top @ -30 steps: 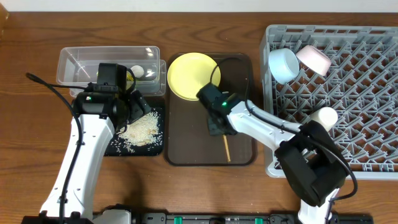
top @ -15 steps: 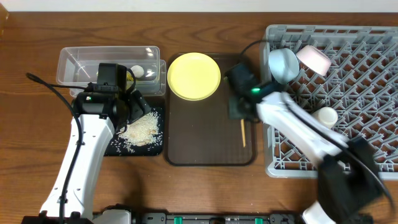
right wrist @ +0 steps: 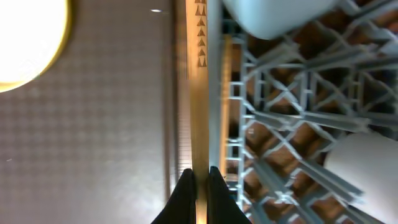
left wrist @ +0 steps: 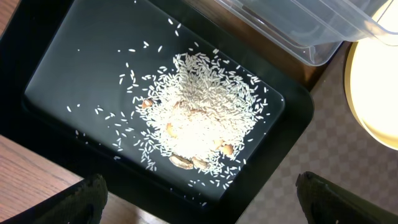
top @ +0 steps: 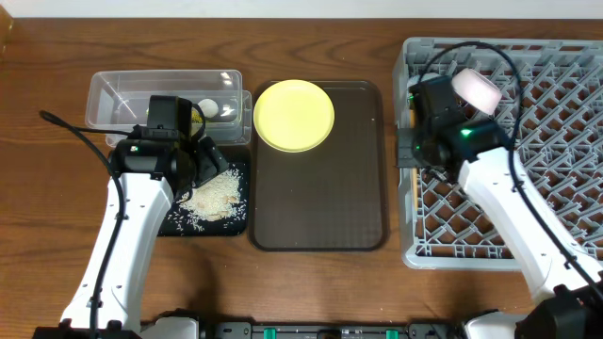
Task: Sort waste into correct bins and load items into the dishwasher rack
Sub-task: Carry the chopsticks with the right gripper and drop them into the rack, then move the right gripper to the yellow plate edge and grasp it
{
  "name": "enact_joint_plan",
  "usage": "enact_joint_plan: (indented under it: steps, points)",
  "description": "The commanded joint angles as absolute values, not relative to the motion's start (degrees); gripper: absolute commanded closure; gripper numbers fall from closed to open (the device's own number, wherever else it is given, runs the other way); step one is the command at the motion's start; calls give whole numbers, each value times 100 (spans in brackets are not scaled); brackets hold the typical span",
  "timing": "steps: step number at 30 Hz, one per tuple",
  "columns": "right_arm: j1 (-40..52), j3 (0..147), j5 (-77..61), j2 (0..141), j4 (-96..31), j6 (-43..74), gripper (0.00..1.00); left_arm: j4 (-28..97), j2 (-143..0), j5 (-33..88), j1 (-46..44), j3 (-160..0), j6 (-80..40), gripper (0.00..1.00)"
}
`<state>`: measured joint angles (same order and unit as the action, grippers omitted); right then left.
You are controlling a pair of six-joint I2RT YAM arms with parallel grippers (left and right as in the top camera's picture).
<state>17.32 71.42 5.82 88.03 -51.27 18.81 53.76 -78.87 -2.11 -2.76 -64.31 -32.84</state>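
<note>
My right gripper (top: 413, 151) (right wrist: 199, 180) is shut on a wooden chopstick (right wrist: 198, 93) and holds it over the left edge of the grey dishwasher rack (top: 556, 141) (right wrist: 280, 124). The rack holds a light blue bowl (right wrist: 273, 15), a white cup (right wrist: 367, 168) and a pink bowl (top: 476, 87). The yellow plate (top: 294, 115) lies on the brown tray. My left gripper (top: 205, 160) (left wrist: 199, 205) is open over the black tray (top: 179, 221) (left wrist: 74, 74), which holds a heap of rice (left wrist: 199, 118). The clear tub (top: 122, 94) holds a white round scrap (top: 207, 107).
The dark brown serving tray (top: 320, 198) lies between the black tray and the rack. My right arm covers the rack's upper left part in the overhead view. Bare wooden table lies in front and at the left.
My right gripper has carried the chopstick from the brown tray rightward to the rack's left edge. The left arm has not moved.
</note>
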Motion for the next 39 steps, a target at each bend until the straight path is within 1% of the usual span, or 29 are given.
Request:
enact_joint_plan:
  steps: [1,7,16,19,20,23,25,33,36,39]
  points:
    - [1503,6960,576,8814,-5164,1747,99,5391,-7854,-303,-248,-6477,-3310,1]
    - [1389,6613,554,8814,-5129,1466,99,5376,-7854,-305,-248,-6477,-3310,1]
    - [1389,6337,558,8814,-4814,1470,98,5369,-7854,-305,-248,-6477,-3310,1]
    - [1389,6337,556,8814,-4668,1470,92,5369,-7854,-305,-248,-6477,-3310,1]
    - [1389,6337,556,8814,-4611,1470,88,5369,-7854,-305,-248,-6477,-3310,1]
    - [1389,6337,556,8814,-4497,1470,80,5369,-7854,-305,-248,-6477,-3310,1]
    - [1389,6337,576,8814,-4403,1446,77,5369,-7854,-305,-248,-6477,-3310,0]
    - [1422,6359,447,8807,-3959,1446,74,5369,-7854,-305,-248,-6477,-3310,1]
    - [1485,6407,-152,8805,-3409,1321,72,5369,-7854,-305,-248,-6477,-3310,1]
    - [1656,6407,-919,8809,-2547,1278,67,5369,-7854,-305,-248,-6477,-3310,0]
